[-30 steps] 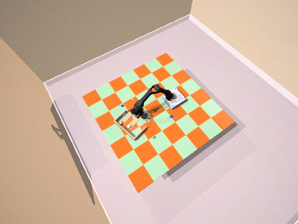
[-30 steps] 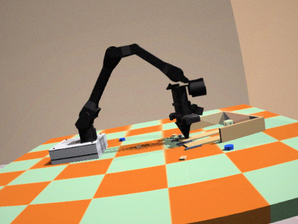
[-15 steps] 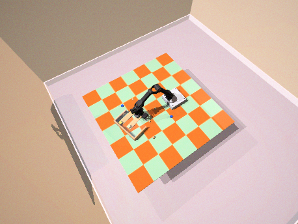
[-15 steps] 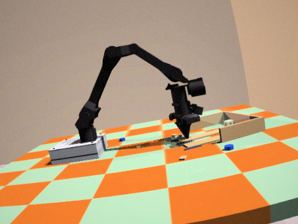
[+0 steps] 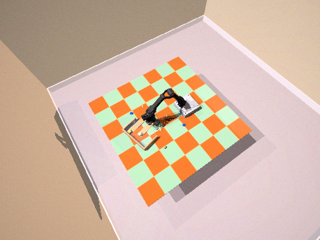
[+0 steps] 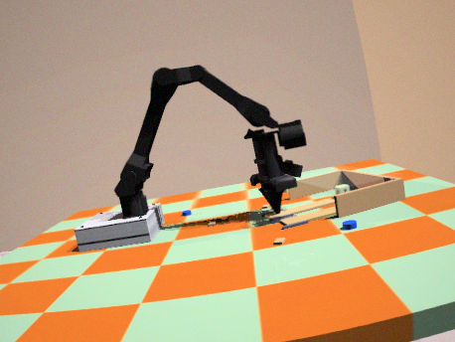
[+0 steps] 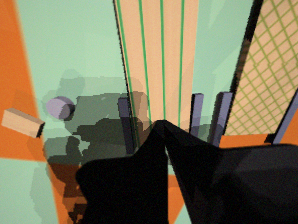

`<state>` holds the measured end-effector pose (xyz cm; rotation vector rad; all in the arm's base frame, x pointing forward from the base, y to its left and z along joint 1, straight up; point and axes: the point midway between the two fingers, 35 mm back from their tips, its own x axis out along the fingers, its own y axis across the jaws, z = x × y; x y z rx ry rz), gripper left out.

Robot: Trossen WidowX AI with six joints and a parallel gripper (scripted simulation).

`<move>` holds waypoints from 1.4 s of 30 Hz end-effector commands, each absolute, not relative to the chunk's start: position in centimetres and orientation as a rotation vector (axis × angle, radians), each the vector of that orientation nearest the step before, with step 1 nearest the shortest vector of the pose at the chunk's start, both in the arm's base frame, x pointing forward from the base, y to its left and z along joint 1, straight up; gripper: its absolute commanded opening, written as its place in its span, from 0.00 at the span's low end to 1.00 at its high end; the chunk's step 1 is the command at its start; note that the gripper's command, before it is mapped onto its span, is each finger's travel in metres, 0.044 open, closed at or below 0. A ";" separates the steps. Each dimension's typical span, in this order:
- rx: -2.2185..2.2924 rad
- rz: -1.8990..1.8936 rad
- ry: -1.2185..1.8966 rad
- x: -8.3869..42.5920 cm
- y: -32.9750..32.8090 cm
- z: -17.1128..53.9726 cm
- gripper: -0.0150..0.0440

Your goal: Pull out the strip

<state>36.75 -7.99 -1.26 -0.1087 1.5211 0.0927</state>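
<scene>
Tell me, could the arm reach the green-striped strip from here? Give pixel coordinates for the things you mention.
Probably yes: the closed fingers (image 6: 277, 211) point down at the green-striped strip (image 7: 152, 55), and nothing seems in the way.

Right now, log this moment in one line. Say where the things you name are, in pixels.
gripper (image 5: 156, 128) (image 6: 277, 213) (image 7: 161, 124): shut | over: green-striped strip (image 7: 162, 60) | crosshatched strip (image 7: 274, 65): beside it

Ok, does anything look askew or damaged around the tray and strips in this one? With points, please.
Nothing looks damaged. Two strips, one striped (image 7: 152, 55) and one cross-hatched (image 7: 267, 75), jut from the tray's (image 5: 134, 140) (image 6: 370, 196) open side at slightly different angles in the wrist view, though perspective may cause that.
</scene>
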 end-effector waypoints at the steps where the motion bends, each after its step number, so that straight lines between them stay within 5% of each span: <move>1: -0.110 0.097 1.540 35.6 -8.1 -1.8 0.25; 42: -0.110 0.096 1.545 29.4 -8.7 -2.2 0.25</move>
